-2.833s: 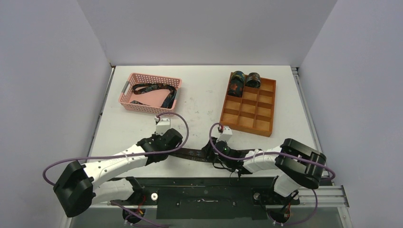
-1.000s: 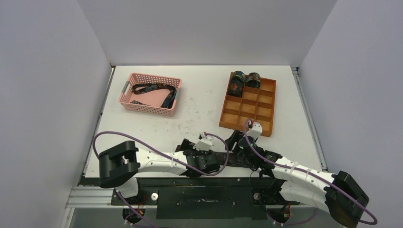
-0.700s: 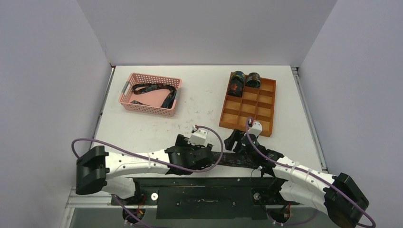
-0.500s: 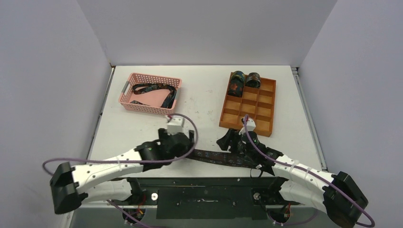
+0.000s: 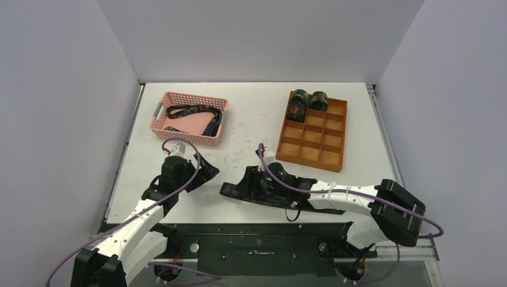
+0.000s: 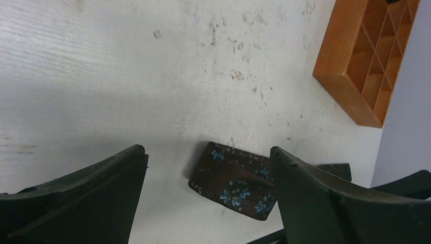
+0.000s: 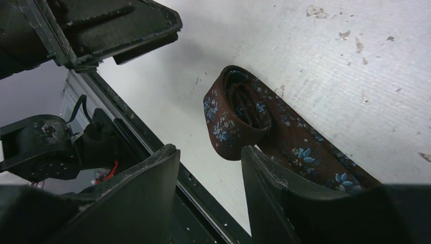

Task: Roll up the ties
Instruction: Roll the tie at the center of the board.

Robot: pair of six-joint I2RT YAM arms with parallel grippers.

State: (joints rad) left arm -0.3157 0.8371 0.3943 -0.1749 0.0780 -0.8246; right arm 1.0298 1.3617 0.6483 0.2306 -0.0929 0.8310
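Note:
A dark tie (image 5: 272,196) with blue-flower speckles lies flat near the table's front edge. Its left end (image 7: 236,114) is curled over into a loose loop. My right gripper (image 5: 242,182) hovers at that end, open but narrow; in the right wrist view the loop sits just beyond the right gripper (image 7: 209,148), and only bare table shows between the fingers. The left gripper (image 5: 203,167) stands wide open to the left, apart from the tie. Through the left gripper (image 6: 207,151) the curled end (image 6: 236,182) shows ahead. Three rolled ties (image 5: 297,104) sit in the wooden tray.
A pink basket (image 5: 160,122) at the back left holds an unrolled tie (image 5: 197,112). The orange compartment tray (image 5: 311,143) stands at the back right, also seen as a wooden tray (image 6: 356,71) from the left wrist. The black front rail (image 7: 152,132) runs close beside the tie.
The left arm pulled back to the left, off the tie. The right gripper slid left along the tie to its left end. That end now lies curled over.

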